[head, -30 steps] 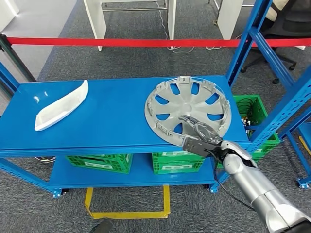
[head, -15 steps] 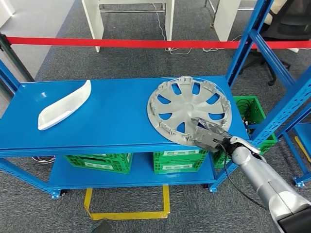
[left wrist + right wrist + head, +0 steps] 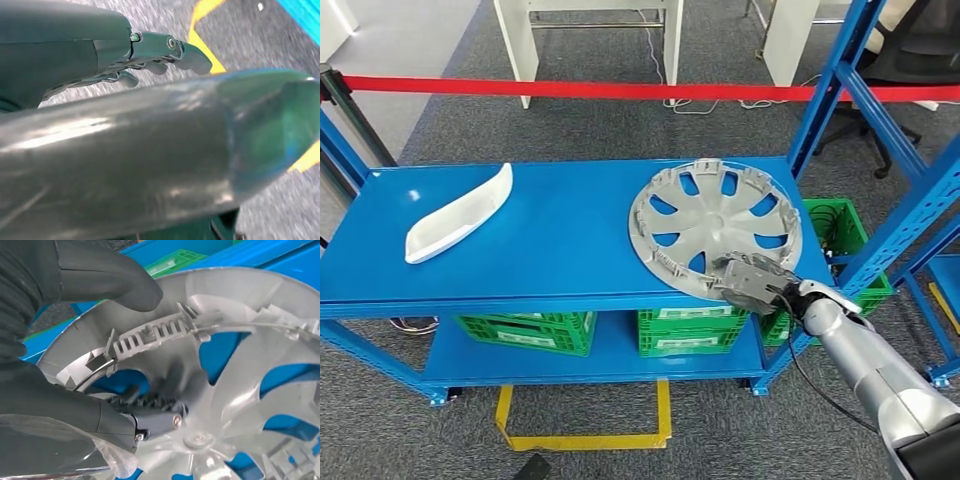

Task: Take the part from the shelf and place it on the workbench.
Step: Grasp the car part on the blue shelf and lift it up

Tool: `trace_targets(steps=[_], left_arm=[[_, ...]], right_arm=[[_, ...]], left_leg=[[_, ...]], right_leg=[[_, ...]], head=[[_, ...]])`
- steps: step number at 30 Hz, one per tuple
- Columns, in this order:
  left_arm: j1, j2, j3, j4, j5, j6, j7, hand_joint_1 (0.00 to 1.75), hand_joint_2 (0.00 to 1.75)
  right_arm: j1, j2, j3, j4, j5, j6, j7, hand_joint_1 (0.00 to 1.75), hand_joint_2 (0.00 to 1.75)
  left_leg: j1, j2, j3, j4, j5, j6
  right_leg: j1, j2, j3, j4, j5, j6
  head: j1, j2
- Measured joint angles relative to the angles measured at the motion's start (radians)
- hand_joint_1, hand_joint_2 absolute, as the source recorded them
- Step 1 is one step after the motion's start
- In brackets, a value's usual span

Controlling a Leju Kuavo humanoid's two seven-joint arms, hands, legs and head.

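Right hand (image 3: 749,281) now open over near rim of wheel cover (image 3: 715,225): thumb over edge, fingers (image 3: 158,412) above spokes. Cover still lies flat on shelf (image 3: 546,240). Grasp not yet made; gripping likely next. Left hand (image 3: 151,55) hangs loose, holding nothing.

Right hand (image 3: 752,281) covers near rim of wheel cover (image 3: 712,222); fingertips above spokes in wrist view. Left hand (image 3: 151,55) blurred, mostly behind shiny grey body part. White part (image 3: 458,214) clearly visible in head view.
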Motion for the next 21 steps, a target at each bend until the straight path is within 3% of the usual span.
trace_targets(steps=[2,5,6,7,8,10,11,13,16,18,20,21], left_arm=[[0.000,0.003,0.007,0.000,0.008,-0.020,-0.012,0.00,1.75],[0.002,0.006,0.016,0.001,0.012,-0.029,-0.023,0.00,1.75],[0.003,0.007,0.019,0.001,0.013,-0.030,-0.024,0.00,1.75],[0.004,0.007,0.022,0.001,0.013,-0.030,-0.026,0.00,1.75],[0.005,0.008,0.025,0.001,0.013,-0.030,-0.028,0.00,1.75],[0.006,0.009,0.031,0.001,0.013,-0.031,-0.031,0.00,1.75],[0.005,0.009,0.034,0.001,0.013,-0.032,-0.033,0.00,1.75],[0.005,0.009,0.038,0.002,0.013,-0.038,-0.034,0.00,1.75],[0.006,0.011,0.044,0.002,0.014,-0.053,-0.037,0.00,1.75],[0.004,0.011,0.049,0.002,0.014,-0.049,-0.040,0.00,1.75],[0.004,0.011,0.053,0.002,0.014,-0.035,-0.040,0.00,1.75],[0.005,0.011,0.055,0.002,0.014,-0.028,-0.040,0.00,1.75]], right_arm=[[-0.003,0.001,0.010,-0.002,0.008,-0.019,-0.009,1.75,1.75],[-0.003,0.010,0.030,-0.008,0.039,-0.072,-0.005,1.75,1.75],[-0.003,0.014,0.037,-0.009,0.052,-0.090,0.000,1.75,1.75],[-0.003,0.018,0.044,-0.011,0.066,-0.108,0.007,1.75,1.75],[-0.004,0.022,0.051,-0.014,0.080,-0.123,0.012,1.75,1.75],[-0.005,0.028,0.061,-0.025,0.110,-0.152,0.021,1.75,1.75],[-0.005,0.031,0.065,-0.031,0.124,-0.164,0.024,1.75,1.75],[-0.005,0.036,0.072,-0.043,0.149,-0.190,0.029,1.75,1.75],[0.000,0.043,0.079,-0.064,0.185,-0.237,0.034,1.75,1.75],[0.007,0.045,0.082,-0.082,0.213,-0.280,0.038,1.75,1.75],[0.017,0.046,0.080,-0.101,0.243,-0.325,0.048,1.75,1.75],[0.023,0.046,0.078,-0.111,0.256,-0.342,0.052,1.75,1.75]], left_leg=[[0.001,-0.001,-0.015,0.037,-0.028,-0.013],[0.010,-0.002,-0.093,0.216,-0.122,-0.029],[0.013,-0.002,-0.114,0.264,-0.137,-0.033],[0.016,-0.002,-0.119,0.278,-0.132,-0.036],[0.019,-0.002,-0.105,0.252,-0.108,-0.039],[0.024,-0.002,-0.042,0.121,-0.041,-0.044],[0.025,-0.003,-0.015,0.060,-0.021,-0.044],[0.021,-0.003,0.002,0.009,-0.015,-0.034],[0.018,-0.003,-0.003,0.003,-0.010,-0.008],[0.019,-0.003,-0.003,-0.002,-0.005,0.007],[0.015,-0.004,-0.005,-0.002,-0.005,0.014],[0.013,-0.005,-0.005,-0.002,-0.005,0.015]], right_leg=[[-0.006,-0.003,0.002,-0.007,0.008,-0.008],[-0.010,-0.006,-0.002,-0.009,0.012,-0.013],[-0.011,-0.006,-0.004,-0.009,0.013,-0.013],[-0.012,-0.005,-0.004,-0.008,0.013,-0.012],[-0.014,-0.005,-0.004,-0.007,0.012,-0.011],[-0.017,-0.003,-0.005,-0.003,0.010,-0.004],[-0.017,-0.002,-0.008,0.001,0.008,0.001],[-0.015,0.000,-0.017,0.006,0.008,0.015],[-0.019,0.000,-0.028,0.010,0.004,0.032],[-0.021,0.000,-0.063,0.078,-0.039,0.037],[-0.020,0.000,-0.132,0.218,-0.100,0.037],[-0.019,0.000,-0.163,0.277,-0.116,0.036]], head=[[-0.002,0.000],[-0.006,0.000],[-0.006,0.000],[-0.006,0.000],[-0.006,0.000],[-0.006,0.000],[-0.007,0.000],[-0.009,0.000],[-0.008,0.000],[-0.005,0.000],[-0.002,0.000],[-0.002,0.000]])
